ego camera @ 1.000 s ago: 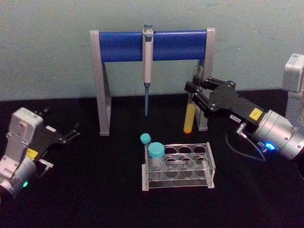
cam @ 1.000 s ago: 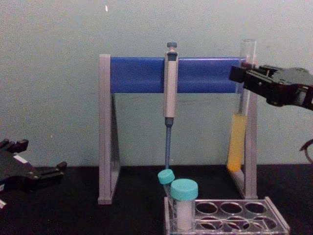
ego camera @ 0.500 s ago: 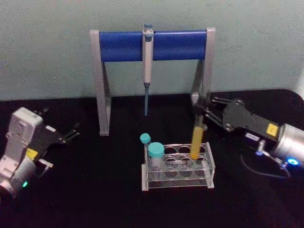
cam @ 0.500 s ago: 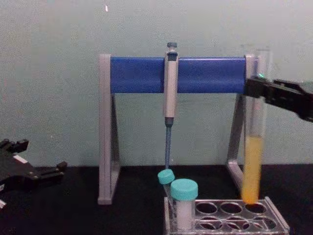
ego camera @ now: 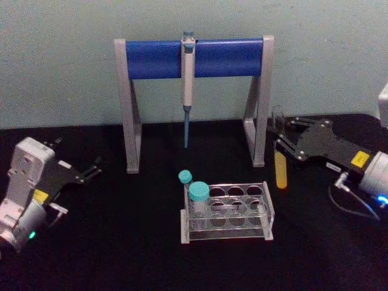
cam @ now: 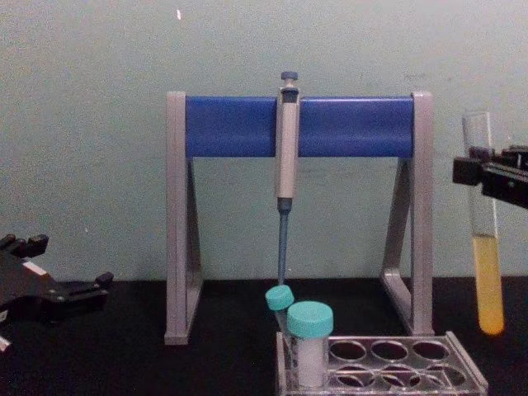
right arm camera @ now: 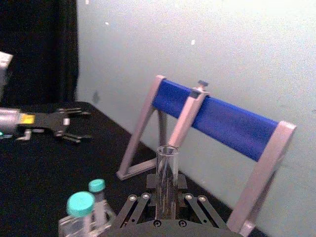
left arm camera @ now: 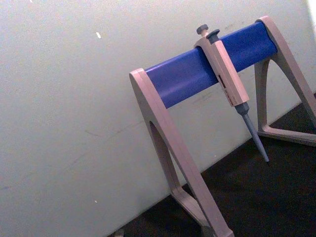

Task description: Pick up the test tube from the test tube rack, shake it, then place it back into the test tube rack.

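The test tube (ego camera: pixel 279 165) is a slim clear glass tube, yellow-orange in its lower part. It hangs upright in the air to the right of the test tube rack (ego camera: pixel 267 213) and just right of the stand's right leg. My right gripper (ego camera: pixel 279 141) is shut on its upper part. From the chest the test tube (cam: pixel 486 256) hangs at the far right from the right gripper (cam: pixel 477 171), its bottom above the level of the rack (cam: pixel 462 375). The right wrist view looks down on the tube (right arm camera: pixel 166 180) between the fingers. My left gripper (ego camera: pixel 91 168) rests open at the far left.
Two teal-capped tubes (ego camera: pixel 199 194) stand in the rack's left end; its other holes are open. Behind the rack is a grey-and-blue pipette stand (ego camera: pixel 151 59) with a pipette (ego camera: pixel 188 76) hanging from its bar. The black tabletop meets a pale wall.
The right gripper has carried the tube from over the rack's back right holes out to the right, away from the rack. The left arm has not moved.
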Tool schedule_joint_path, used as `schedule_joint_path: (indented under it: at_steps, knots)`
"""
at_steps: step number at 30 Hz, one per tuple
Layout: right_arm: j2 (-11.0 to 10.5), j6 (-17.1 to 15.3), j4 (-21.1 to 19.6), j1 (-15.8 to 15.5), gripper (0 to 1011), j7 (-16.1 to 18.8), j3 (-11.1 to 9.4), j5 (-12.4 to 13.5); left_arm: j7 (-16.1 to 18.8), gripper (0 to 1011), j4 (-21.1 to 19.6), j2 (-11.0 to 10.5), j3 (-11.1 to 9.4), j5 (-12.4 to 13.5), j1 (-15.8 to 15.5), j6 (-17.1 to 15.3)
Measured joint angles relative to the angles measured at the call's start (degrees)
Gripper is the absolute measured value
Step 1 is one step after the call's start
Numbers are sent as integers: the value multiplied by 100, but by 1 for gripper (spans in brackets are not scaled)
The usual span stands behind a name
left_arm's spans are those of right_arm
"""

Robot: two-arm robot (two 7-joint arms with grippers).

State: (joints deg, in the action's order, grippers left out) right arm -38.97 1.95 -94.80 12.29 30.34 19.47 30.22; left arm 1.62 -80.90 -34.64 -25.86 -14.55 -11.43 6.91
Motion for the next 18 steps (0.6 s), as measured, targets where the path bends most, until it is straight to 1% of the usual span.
schedule_joint_path:
  at_steps: [1, 3, 4, 7, 10, 13, 14, 15, 16, 18]
  knots:
    - [80, 4, 40, 42, 232, -92, 6, -94, 0, 1001, 0, 0, 0, 0, 0, 0]
    - [177, 16, 92, 92, 232, -180, 9, -181, 0, 1001, 0, 0, 0, 0, 0, 0]
    - [285, 48, 148, 139, 232, -267, 10, -245, 0, 1001, 0, 0, 0, 0, 0, 0]
    - [446, 134, 233, 197, 232, -346, 9, -302, 0, 1001, 0, 0, 0, 0, 0, 0]
    - [719, 332, 407, 290, 232, -347, 5, -315, 0, 1001, 0, 0, 0, 0, 0, 0]
    - [857, 433, 516, 340, 232, -236, 6, -239, 0, 1001, 0, 0, 0, 0, 0, 0]
    - [948, 486, 600, 376, 232, -88, 12, -130, 0, 1001, 0, 0, 0, 0, 0, 0]
    - [987, 504, 641, 396, 232, -12, 18, -70, 0, 1001, 0, 0, 0, 0, 0, 0]
    - [1057, 530, 717, 439, 232, 145, 35, 51, 0, 1001, 0, 0, 0, 0, 0, 0]
    - [1106, 546, 784, 471, 232, 310, 52, 185, 0, 1001, 0, 0, 0, 0, 0, 0]
